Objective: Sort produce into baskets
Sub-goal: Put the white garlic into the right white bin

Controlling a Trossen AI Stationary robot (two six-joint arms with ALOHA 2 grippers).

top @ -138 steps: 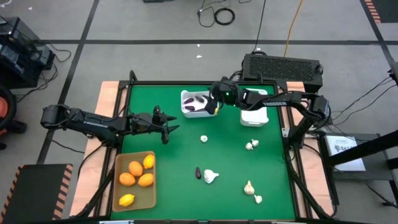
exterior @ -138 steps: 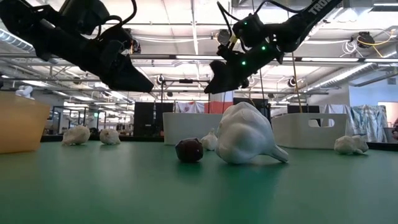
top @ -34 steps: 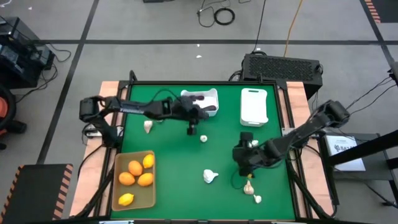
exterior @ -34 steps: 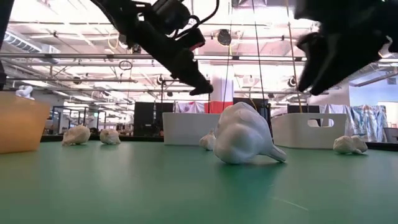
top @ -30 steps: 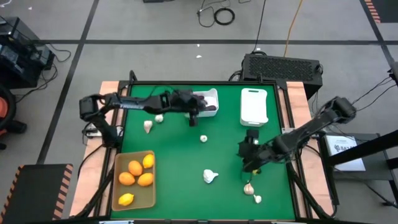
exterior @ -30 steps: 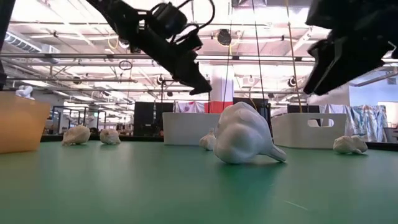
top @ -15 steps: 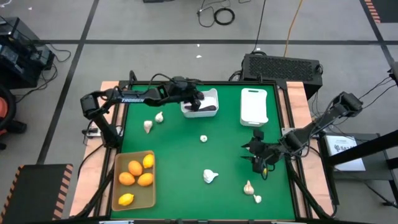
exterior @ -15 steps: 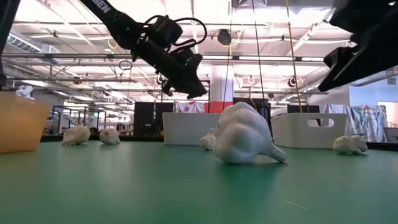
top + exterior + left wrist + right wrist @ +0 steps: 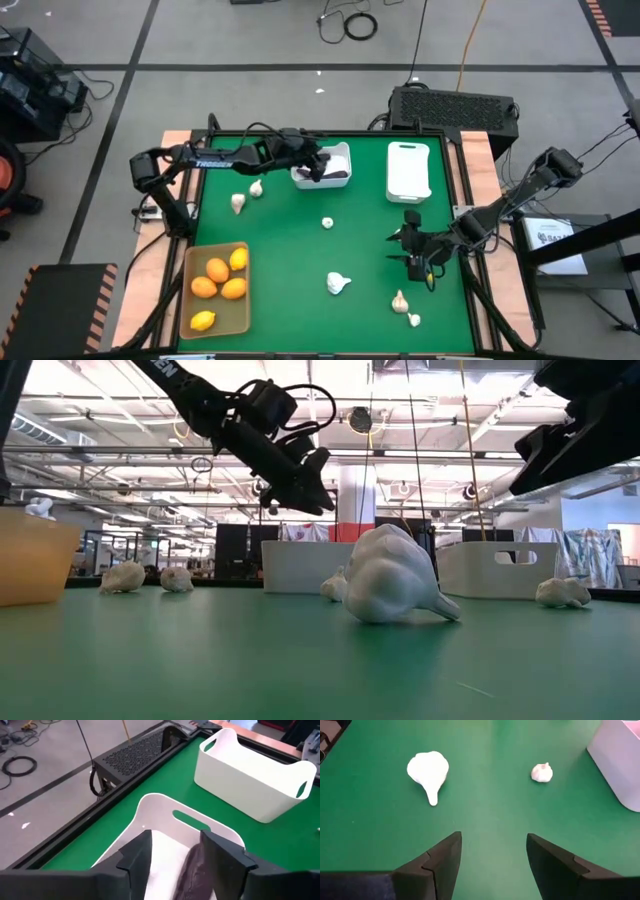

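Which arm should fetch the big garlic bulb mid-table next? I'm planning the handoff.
Probably right: the right gripper is open above the mat, close to the big garlic bulb, while the left gripper is over the far white bin.

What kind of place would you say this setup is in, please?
Probably a robotics lab in a large open industrial hall: the low view shows exposed ceiling beams and pipes, the high view shows loose cables on a taped concrete floor, and two robot arms work at a green table.

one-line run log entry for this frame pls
left gripper: open, over white bin holding eggplant | right gripper: open, empty, above mat | garlic loose on mat | citrus in tan tray
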